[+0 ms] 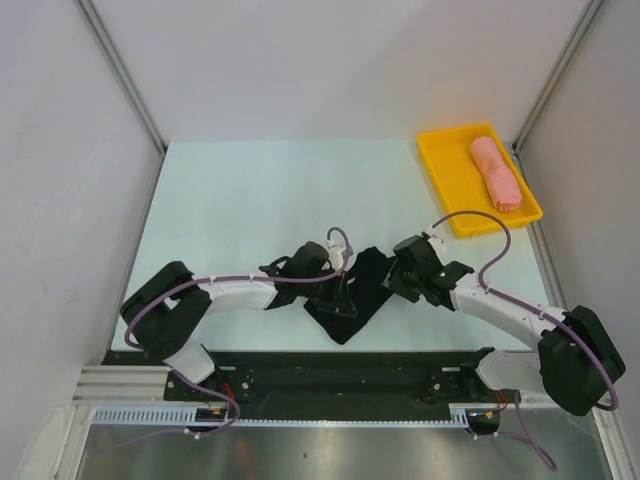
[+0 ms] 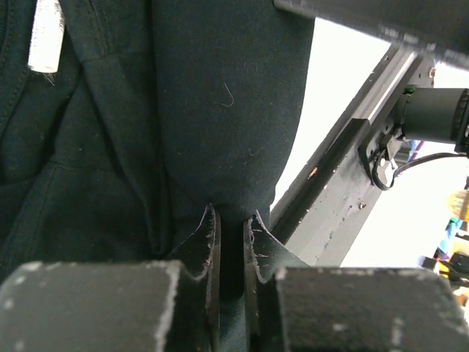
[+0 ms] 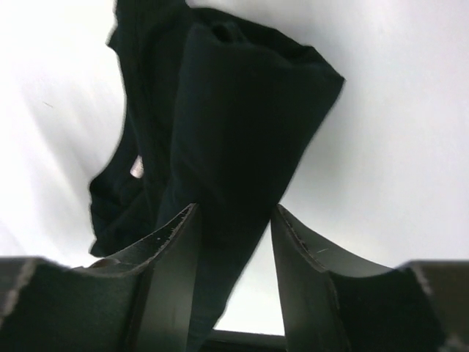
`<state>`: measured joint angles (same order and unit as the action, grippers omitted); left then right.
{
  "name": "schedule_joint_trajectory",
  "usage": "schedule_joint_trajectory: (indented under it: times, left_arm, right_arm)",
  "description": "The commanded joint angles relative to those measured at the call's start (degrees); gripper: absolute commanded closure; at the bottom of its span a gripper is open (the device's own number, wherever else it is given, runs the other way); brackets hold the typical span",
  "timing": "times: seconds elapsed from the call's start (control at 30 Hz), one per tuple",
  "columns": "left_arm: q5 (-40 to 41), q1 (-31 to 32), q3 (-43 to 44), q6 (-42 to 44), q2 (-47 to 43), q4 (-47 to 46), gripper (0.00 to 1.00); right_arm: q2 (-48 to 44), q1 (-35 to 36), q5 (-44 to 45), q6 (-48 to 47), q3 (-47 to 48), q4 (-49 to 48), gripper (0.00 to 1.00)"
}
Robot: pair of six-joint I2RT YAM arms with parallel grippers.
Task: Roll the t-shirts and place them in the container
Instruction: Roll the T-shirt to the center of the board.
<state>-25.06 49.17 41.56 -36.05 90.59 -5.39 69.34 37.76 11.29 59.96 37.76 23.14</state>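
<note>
Black tee (image 1: pixel 345 305) pinched in left hand (image 2: pixel 231 216), right hand (image 3: pixel 236 213) spread astride it; yellow tray (image 1: pixel 445 165) with pink roll (image 1: pixel 497 175) beyond.

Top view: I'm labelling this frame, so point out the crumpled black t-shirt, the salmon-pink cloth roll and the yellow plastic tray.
crumpled black t-shirt (image 1: pixel 346 320), top view, its near corner.
salmon-pink cloth roll (image 1: pixel 497 175), top view, its middle.
yellow plastic tray (image 1: pixel 450 165), top view, bare floor.
</note>
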Motion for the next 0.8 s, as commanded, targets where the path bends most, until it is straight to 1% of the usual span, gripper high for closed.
schedule_joint_trajectory:
  times: [0.0, 0.1, 0.23, 0.33, 0.4, 0.5, 0.53, 0.6, 0.63, 0.77]
  left_arm:
    - [-1.2, -1.9, -1.0, 0.8, 1.9, 0.5, 0.88]
    - [-1.7, -2.6, -0.7, 1.2, 2.5, 0.6, 0.86]
    - [-0.9, -3.2, 0.3, 2.3, 2.5, 2.4, 0.81]
    - [0.5, -3.3, 1.5, 3.7, 2.1, 4.8, 0.80]
    - [1.2, -3.3, 2.6, 5.1, 1.6, 6.7, 0.77]
    - [3.9, -3.3, 4.1, 6.8, -0.6, 9.7, 0.65]
    - [4.9, -3.3, 4.4, 7.2, -1.3, 10.6, 0.59]
    - [7.0, -3.3, 5.5, 8.4, -3.8, 12.6, 0.55]
    - [8.1, -3.2, 5.9, 8.7, -4.7, 13.5, 0.50]
    - [14.6, -2.3, 7.9, 10.6, -10.0, 18.3, 0.41]
  right_arm:
    - [2.4, -1.0, -0.2, 1.0, 4.3, -3.1, 0.54]
    - [3.4, -1.3, -0.4, 1.1, 5.7, -3.4, 0.57]
    - [5.8, -1.5, -0.9, 1.2, 6.8, -3.6, 0.69]
    - [6.9, -1.9, -1.5, 1.6, 7.9, -3.8, 0.74]
    - [8.6, -2.0, -1.4, 1.8, 9.2, -3.1, 0.75]
    - [11.3, -2.2, -0.8, 2.2, 11.4, -1.5, 0.76]
    - [12.0, -2.2, -0.8, 2.3, 11.9, -1.3, 0.78]
    - [14.1, -2.2, -0.7, 2.5, 13.6, -0.4, 0.79]
    - [14.9, -2.2, -0.6, 2.5, 14.0, 0.2, 0.79]
    - [18.0, -2.2, -0.5, 2.9, 16.3, 1.6, 0.79]
